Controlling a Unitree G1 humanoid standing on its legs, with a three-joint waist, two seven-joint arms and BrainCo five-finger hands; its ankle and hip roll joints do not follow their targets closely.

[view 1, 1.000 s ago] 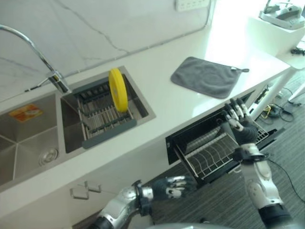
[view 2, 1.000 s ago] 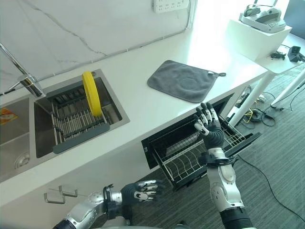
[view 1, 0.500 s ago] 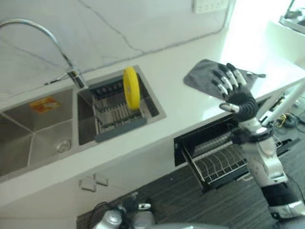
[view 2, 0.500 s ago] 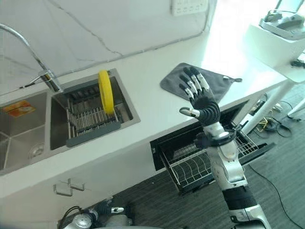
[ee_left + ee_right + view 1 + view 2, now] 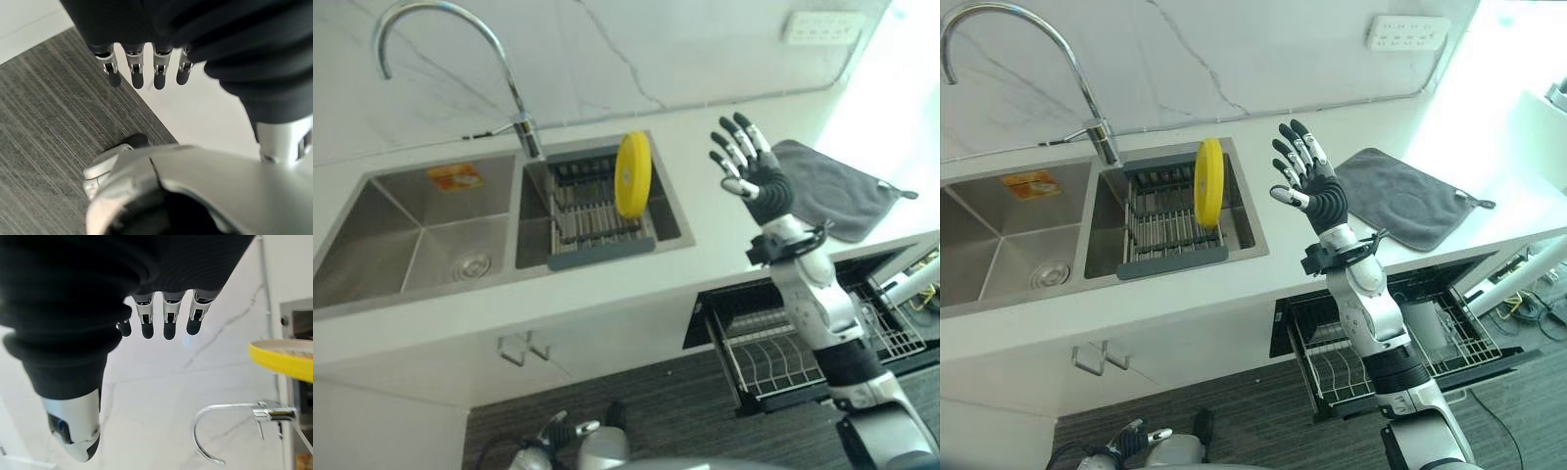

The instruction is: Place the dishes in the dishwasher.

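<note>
Since the earlier frames, the right hand (image 5: 1312, 191) has risen from beside the pulled-out dishwasher rack (image 5: 1391, 348) to a raised position above the white worktop (image 5: 1263, 279); it now stands between the yellow plate (image 5: 1208, 182) and the grey cloth (image 5: 1408, 198), well apart from both; the camera has also swung toward the sink, so the whole scene has shifted in both eye views. Fingers (image 5: 168, 316) of the right hand are straight and spread; it holds nothing. The left hand (image 5: 146, 66) hangs low over the dark striped floor, fingers straight and relaxed, also holding nothing.

Task status: the dishwasher is open and its wire rack is drawn out; whether any dish is already loaded in it cannot be told. The yellow plate remains upright on edge in the drying rack (image 5: 597, 220) set in the right basin of the sink (image 5: 421, 240), beside the tap (image 5: 450, 59); it is untouched. Judged remaining: reach the plate, grasp it, carry it across the worktop, and set it in the rack; loading therefore appears not yet begun.
</note>
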